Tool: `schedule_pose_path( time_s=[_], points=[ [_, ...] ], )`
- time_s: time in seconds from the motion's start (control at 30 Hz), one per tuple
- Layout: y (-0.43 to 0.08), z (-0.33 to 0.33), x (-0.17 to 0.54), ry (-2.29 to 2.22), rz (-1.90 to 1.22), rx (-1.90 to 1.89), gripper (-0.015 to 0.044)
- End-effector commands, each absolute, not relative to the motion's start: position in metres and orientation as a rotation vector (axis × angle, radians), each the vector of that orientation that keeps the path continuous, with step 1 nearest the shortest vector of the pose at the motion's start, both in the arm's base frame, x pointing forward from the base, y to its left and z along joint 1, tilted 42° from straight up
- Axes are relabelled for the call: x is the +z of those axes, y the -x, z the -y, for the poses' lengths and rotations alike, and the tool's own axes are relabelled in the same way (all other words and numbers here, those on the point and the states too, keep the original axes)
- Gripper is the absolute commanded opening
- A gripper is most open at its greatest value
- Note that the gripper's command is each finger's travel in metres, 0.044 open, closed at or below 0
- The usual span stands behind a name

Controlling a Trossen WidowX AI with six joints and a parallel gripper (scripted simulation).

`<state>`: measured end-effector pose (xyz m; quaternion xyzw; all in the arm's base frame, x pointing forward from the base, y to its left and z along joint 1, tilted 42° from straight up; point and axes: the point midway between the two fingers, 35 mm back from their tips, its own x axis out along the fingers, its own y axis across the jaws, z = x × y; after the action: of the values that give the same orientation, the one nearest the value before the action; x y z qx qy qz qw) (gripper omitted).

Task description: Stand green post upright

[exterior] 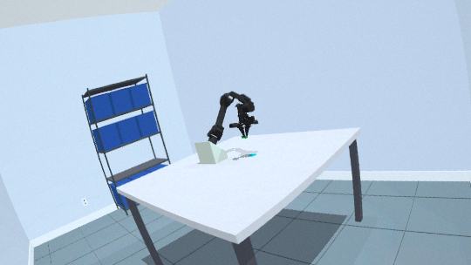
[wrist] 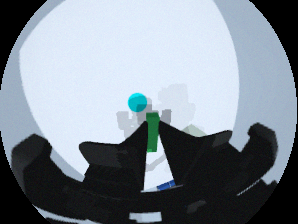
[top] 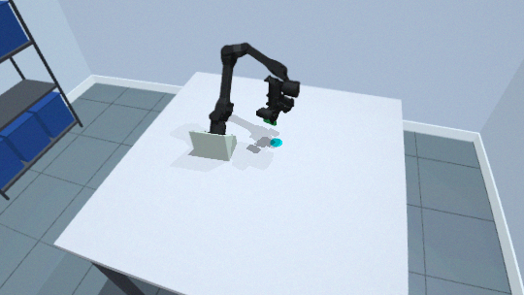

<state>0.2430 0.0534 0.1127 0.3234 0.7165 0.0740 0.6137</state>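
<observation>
One black arm (top: 225,92) on one white table (top: 291,218), one gripper (top: 268,117) at its end. One green post (wrist: 152,132), one cyan circle (top: 276,143). One pale wedge-shaped base block (top: 212,146) by the arm's foot. Over by the wall, one dark shelf rack (exterior: 126,144), three tiers, with blue bins (exterior: 118,102) across them; individual bins are hard to separate.
</observation>
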Motion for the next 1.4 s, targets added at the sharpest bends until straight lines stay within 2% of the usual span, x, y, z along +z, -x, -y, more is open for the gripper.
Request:
schedule_pose_path(
  time_s=[0.0,1.37],
  points=[
    [-0.241,-0.054,0.110,-0.720,-1.648,0.143,0.0023],
    [-0.231,-0.057,0.090,-0.507,-1.555,-0.044,0.0023]
  ],
)
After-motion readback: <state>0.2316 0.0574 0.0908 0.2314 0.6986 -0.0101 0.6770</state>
